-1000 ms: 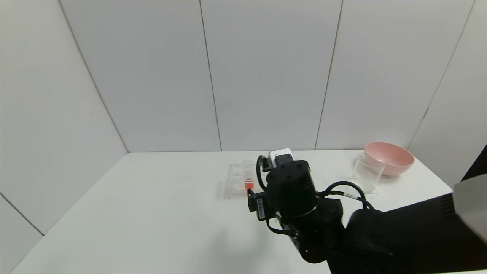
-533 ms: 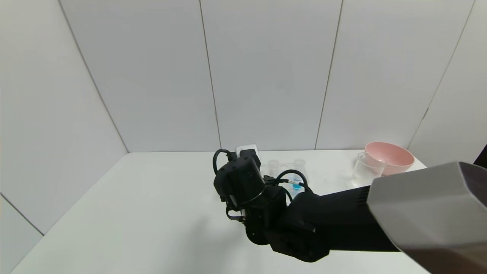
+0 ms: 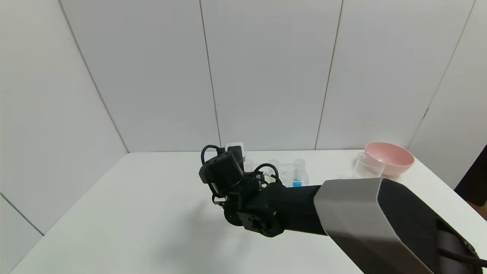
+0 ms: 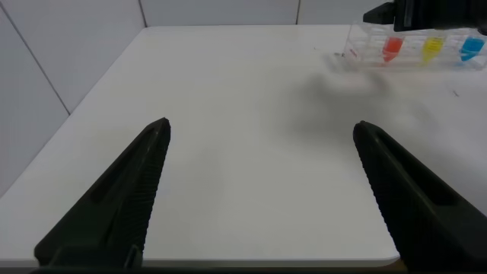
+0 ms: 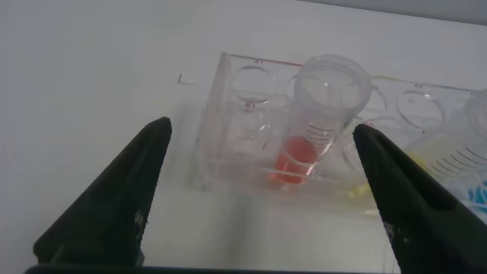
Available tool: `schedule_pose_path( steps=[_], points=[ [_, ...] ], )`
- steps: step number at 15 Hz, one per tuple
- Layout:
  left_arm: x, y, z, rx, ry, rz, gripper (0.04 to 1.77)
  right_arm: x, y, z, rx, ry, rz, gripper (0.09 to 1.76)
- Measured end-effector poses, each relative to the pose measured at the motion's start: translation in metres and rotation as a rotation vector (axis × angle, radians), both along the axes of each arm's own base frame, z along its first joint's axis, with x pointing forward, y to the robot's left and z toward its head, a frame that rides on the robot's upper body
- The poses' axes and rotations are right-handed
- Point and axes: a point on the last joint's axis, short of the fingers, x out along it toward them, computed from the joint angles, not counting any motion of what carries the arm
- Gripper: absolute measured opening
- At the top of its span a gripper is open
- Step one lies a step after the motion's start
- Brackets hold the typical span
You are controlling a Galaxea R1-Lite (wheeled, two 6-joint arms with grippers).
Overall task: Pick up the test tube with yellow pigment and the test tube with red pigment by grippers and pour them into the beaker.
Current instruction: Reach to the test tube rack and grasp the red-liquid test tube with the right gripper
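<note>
In the right wrist view the test tube with red pigment (image 5: 323,114) stands upright in a clear rack (image 5: 232,114). The test tube with yellow pigment (image 5: 449,156) stands beside it. My right gripper (image 5: 262,128) is open and empty, just short of the rack, with the red tube ahead between its jaws and untouched. In the head view my right wrist (image 3: 222,173) hides the red tube's bottom, but some yellow shows past its cables. The beaker (image 3: 367,167) stands at the far right. My left gripper (image 4: 262,128) is open and empty over bare table, far from the red tube (image 4: 392,47) and yellow tube (image 4: 432,49).
A blue-liquid tube (image 3: 296,179) stands at the rack's right end, also seen in the left wrist view (image 4: 472,47). A pink bowl (image 3: 390,156) sits behind the beaker. My right forearm (image 3: 361,213) lies across the table's front right. Walls close the back and left.
My right arm has swung left across the rack. Its wrist now covers the red tube in the head view and the blue tube has come into sight.
</note>
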Motion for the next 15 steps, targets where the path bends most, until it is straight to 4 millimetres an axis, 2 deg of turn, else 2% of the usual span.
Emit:
schedule_pose_path(
  steps=[6,14,15],
  points=[
    [0.0,0.0,0.0,0.0,0.0,0.0,1.72,0.019,-0.009,-0.013,-0.012,0.002,-0.033,1.71],
    [0.0,0.0,0.0,0.0,0.0,0.0,1.72,0.025,-0.014,-0.013,-0.009,0.004,-0.04,1.71],
    [0.0,0.0,0.0,0.0,0.0,0.0,1.72,0.026,-0.015,-0.012,-0.007,0.003,-0.041,1.62]
  ],
)
